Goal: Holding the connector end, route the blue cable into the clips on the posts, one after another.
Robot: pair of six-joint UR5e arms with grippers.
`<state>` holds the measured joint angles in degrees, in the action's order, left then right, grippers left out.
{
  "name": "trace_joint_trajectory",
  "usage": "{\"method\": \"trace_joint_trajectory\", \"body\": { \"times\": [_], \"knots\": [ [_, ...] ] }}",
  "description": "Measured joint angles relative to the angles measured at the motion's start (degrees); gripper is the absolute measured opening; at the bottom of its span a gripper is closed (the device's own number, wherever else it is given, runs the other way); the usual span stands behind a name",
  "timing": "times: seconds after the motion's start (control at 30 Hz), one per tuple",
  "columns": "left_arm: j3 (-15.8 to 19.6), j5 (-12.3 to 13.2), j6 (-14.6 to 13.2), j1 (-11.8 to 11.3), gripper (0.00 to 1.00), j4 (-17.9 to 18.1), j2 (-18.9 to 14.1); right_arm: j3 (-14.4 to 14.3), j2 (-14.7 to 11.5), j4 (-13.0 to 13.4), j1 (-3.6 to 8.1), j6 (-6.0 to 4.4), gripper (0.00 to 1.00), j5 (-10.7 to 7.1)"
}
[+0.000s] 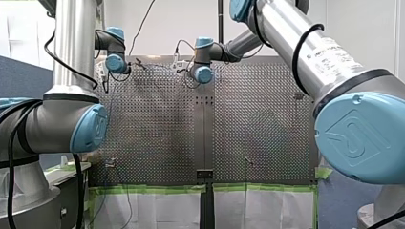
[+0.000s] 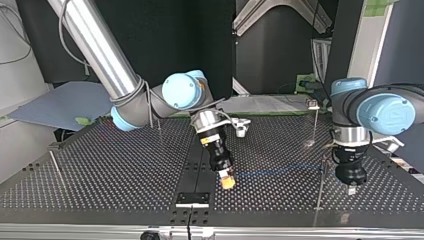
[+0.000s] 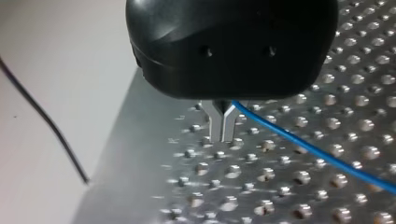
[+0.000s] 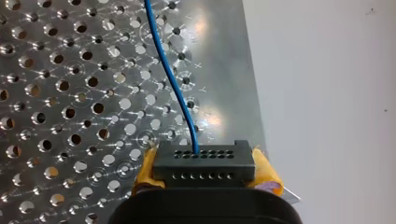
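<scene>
In the right wrist view a black connector (image 4: 204, 161) sits between the yellow pads (image 4: 145, 169) of my right gripper (image 4: 204, 171), which is shut on it. The blue cable (image 4: 173, 79) leaves the connector's face and runs away over the perforated plate. In the top view my right gripper (image 2: 228, 182) hangs near the table's middle, and the blue cable (image 2: 280, 171) stretches from it to my left gripper (image 2: 351, 190) at the view's right. My left gripper (image 3: 222, 139) has its metal fingers shut on the blue cable (image 3: 322, 154), which trails off beside them.
Thin posts stand on the perforated table (image 2: 125, 170): one (image 2: 320, 192) close beside my left gripper, one (image 2: 316, 120) farther back, one (image 2: 56, 169) at the top view's left. A black bracket (image 2: 192, 198) sits at the near edge. A dark wire (image 3: 44, 121) hangs off the table.
</scene>
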<state>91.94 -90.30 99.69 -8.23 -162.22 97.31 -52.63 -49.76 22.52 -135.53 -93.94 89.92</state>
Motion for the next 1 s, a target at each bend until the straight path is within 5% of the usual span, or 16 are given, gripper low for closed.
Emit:
{"method": "trace_joint_trajectory", "body": {
  "times": [0.5,0.57,0.6,0.63,0.67,0.7,0.77,1.0],
  "knots": [
    [0.01,0.35,0.41,0.49,0.0,-0.69,1.78,1.45,1.04,-1.1,-0.31,0.04,0.0,-0.17],
    [0.0,0.27,0.47,0.49,0.28,-1.21,1.65,1.44,1.07,-1.22,-0.35,0.05,0.0,-0.17],
    [-0.01,0.11,0.48,0.46,0.28,-1.33,1.53,1.44,1.07,-1.27,-0.37,0.06,0.0,-0.17],
    [-0.01,-0.23,0.5,0.37,0.44,-1.38,1.26,1.47,1.06,-1.33,-0.4,0.09,0.0,-0.17],
    [0.0,-0.52,0.55,0.31,0.73,-1.3,0.98,1.55,1.06,-1.45,-0.47,0.17,0.0,-0.17],
    [-0.01,-0.78,0.65,0.29,0.73,-1.19,0.68,1.76,1.03,-1.71,-0.59,0.3,0.0,-0.17],
    [0.0,-1.18,0.83,0.42,1.0,-1.21,0.11,2.05,0.98,-2.21,-0.71,0.44,0.0,-0.14],
    [0.01,-3.05,0.48,0.9,1.0,-4.07,-0.46,2.39,0.92,-2.87,-0.81,0.57,0.0,-0.09]
  ]
}}
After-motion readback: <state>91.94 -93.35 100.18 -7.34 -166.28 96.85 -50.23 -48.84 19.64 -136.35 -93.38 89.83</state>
